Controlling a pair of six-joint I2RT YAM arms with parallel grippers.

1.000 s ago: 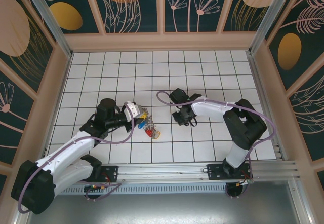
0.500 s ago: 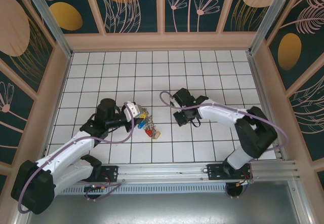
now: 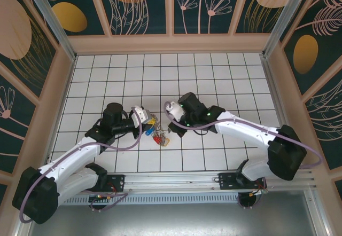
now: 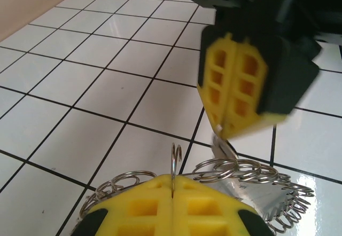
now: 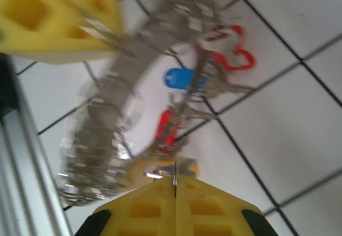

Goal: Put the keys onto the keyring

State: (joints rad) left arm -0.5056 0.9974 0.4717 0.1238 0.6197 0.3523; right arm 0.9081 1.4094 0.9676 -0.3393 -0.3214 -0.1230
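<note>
between left gripper [image 3: 143, 116] & right gripper [image 3: 170, 131]: keyring [image 3: 152, 118] w/ keys [image 3: 156, 134]

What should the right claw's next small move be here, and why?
Probably ease the right claw a touch lower toward the keyring. Both claws are shut. The left claw pinches the keyring by an upright wire loop. The right pinches a thin metal piece close over the coils, and it does not look threaded on yet.

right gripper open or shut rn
Shut: the right gripper has its yellow fingers pressed together, a thin metal piece nipped between them; whether it is a key, cannot tell.
</note>
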